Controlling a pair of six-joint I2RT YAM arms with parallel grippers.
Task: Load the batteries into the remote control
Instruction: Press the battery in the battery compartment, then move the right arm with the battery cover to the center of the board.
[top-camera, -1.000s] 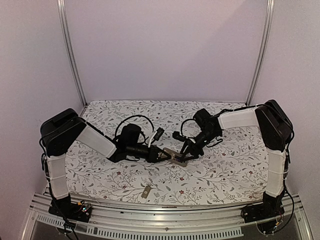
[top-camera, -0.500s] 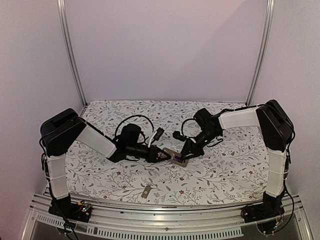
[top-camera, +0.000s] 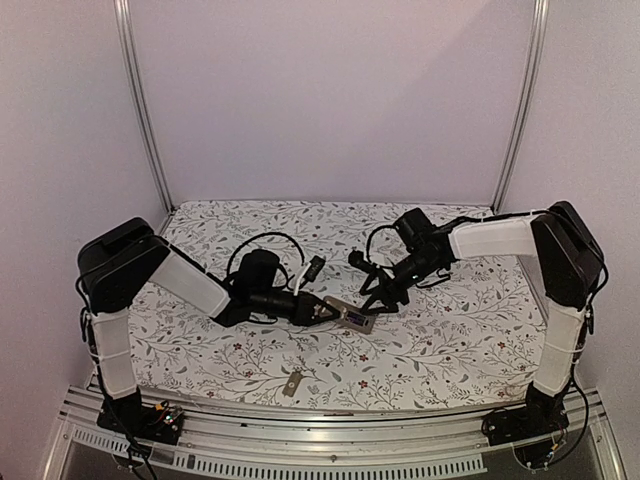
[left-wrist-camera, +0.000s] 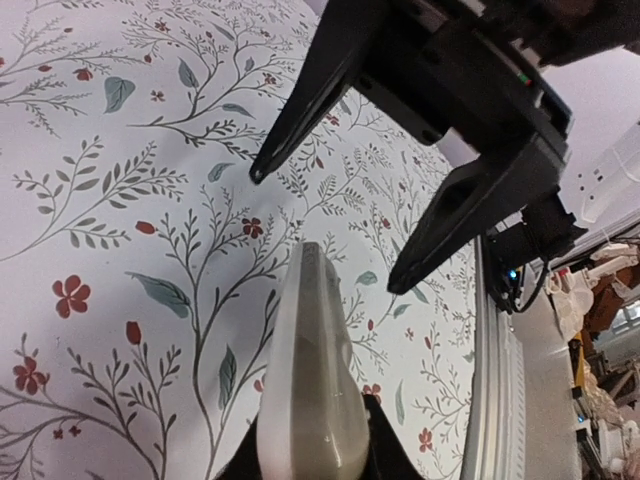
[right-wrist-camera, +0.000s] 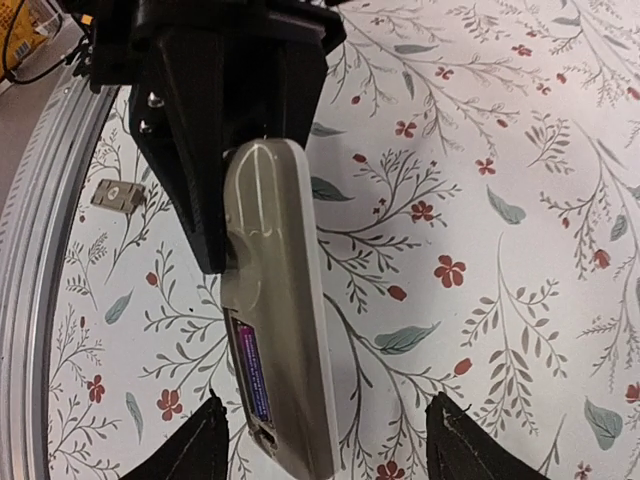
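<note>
The remote control (right-wrist-camera: 275, 300) hangs a little above the table, grey-tan underside up, with my left gripper (top-camera: 325, 311) shut on its far end. Its compartment stands uncovered, and one purple battery (right-wrist-camera: 250, 375) lies inside. In the left wrist view the remote control (left-wrist-camera: 310, 370) shows edge-on between my black fingers. My right gripper (right-wrist-camera: 335, 450) is open, its fingertips wide on either side of the remote's near end and touching nothing. From the top view the right gripper (top-camera: 372, 300) hovers just right of the remote (top-camera: 350, 317).
A small grey-tan cover piece (top-camera: 292, 384) lies on the floral cloth near the front edge, also in the right wrist view as the cover piece (right-wrist-camera: 118, 196). The aluminium rail (top-camera: 300, 420) runs along the table's front. A black cable (top-camera: 262, 240) loops behind the left arm.
My right gripper has opened and drawn back from the remote's end, upward. The left gripper still holds the remote in the same place.
</note>
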